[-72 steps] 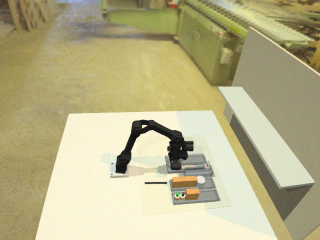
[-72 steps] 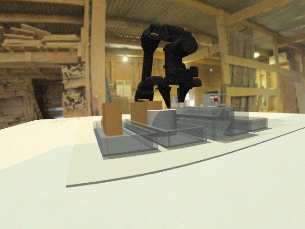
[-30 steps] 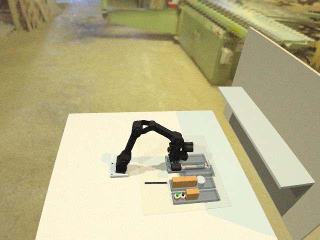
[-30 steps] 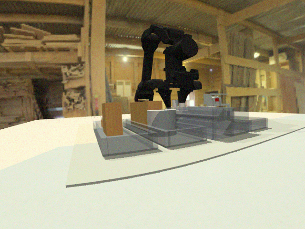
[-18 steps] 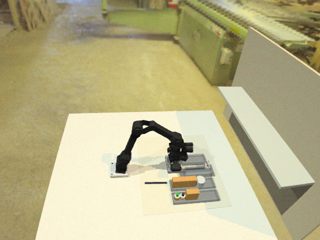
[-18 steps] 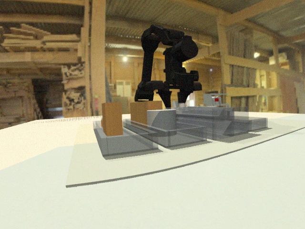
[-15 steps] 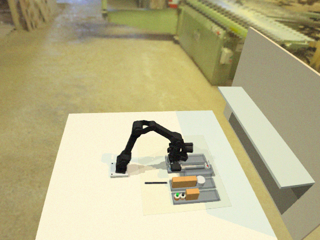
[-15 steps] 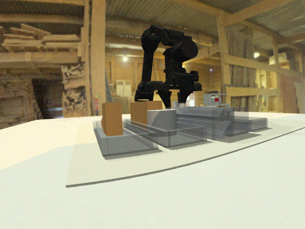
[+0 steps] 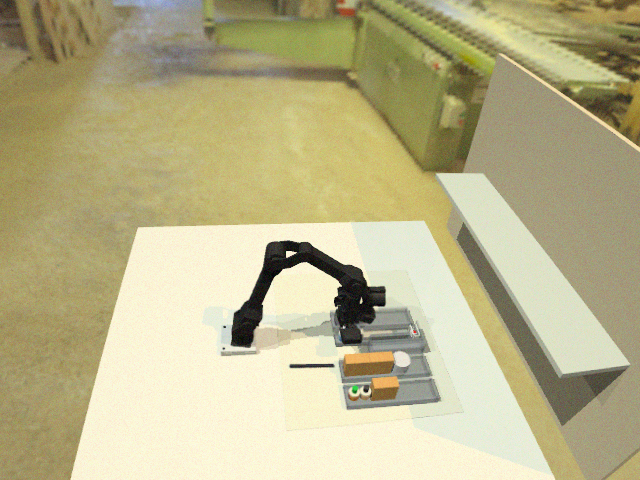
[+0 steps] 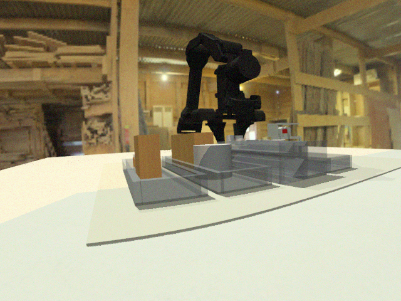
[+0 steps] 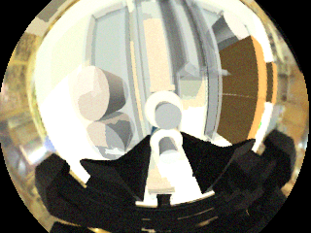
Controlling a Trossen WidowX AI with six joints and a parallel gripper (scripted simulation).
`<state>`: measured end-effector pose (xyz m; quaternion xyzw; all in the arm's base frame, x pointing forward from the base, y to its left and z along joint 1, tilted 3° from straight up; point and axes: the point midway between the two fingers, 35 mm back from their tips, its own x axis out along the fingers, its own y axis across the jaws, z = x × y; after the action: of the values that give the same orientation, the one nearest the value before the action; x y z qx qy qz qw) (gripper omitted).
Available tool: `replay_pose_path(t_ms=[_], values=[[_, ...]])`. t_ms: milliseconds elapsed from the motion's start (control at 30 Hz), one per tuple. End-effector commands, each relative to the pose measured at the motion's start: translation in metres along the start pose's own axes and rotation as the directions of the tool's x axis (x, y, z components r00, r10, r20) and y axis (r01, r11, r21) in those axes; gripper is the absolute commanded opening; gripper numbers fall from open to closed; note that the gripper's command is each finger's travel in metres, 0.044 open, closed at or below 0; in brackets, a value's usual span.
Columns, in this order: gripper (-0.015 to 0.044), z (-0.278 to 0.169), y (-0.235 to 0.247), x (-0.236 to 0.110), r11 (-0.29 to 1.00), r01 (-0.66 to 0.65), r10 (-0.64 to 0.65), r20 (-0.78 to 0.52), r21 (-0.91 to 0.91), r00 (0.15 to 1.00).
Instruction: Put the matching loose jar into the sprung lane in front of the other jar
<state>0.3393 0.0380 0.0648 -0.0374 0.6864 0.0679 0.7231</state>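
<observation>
My gripper (image 9: 352, 336) (image 10: 230, 138) (image 11: 164, 136) points down at the near end of the sprung lane (image 9: 385, 333) and is shut on a small white jar with a grey lid (image 11: 166, 147). The matching jar in the lane (image 11: 164, 113) stands directly beyond the held jar in the wrist view, touching or nearly touching it. A long pale strip (image 11: 157, 53) runs behind it along the lane. The pusher plate is mostly hidden by that jar. The red and white piece (image 9: 414, 331) (image 10: 284, 131) is at the lane's far end. Whether the held jar touches the lane floor cannot be told.
Two wide pale jars (image 11: 92, 93) (image 11: 111, 136) stand left of the lane in the wrist view. Orange boxes (image 9: 368, 363) and a wide white cylinder (image 9: 401, 362) (image 10: 212, 160) occupy the neighbouring tray. Another orange box (image 9: 384, 388) (image 10: 147, 157) stands beside small capped jars (image 9: 354, 393). A black rod (image 9: 311, 365) lies nearby.
</observation>
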Motion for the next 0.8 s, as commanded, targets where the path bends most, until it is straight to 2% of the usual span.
replay_pose_path(t_ms=[0, 767], values=[[0.0, 0.0029, 0.0004, 0.001, 1.0, -0.002, 0.002, 0.014, 0.003, 1.0], [0.0, -0.0011, 0.0004, 0.0012, 1.0, -0.002, 0.002, 0.014, 0.003, 1.0]])
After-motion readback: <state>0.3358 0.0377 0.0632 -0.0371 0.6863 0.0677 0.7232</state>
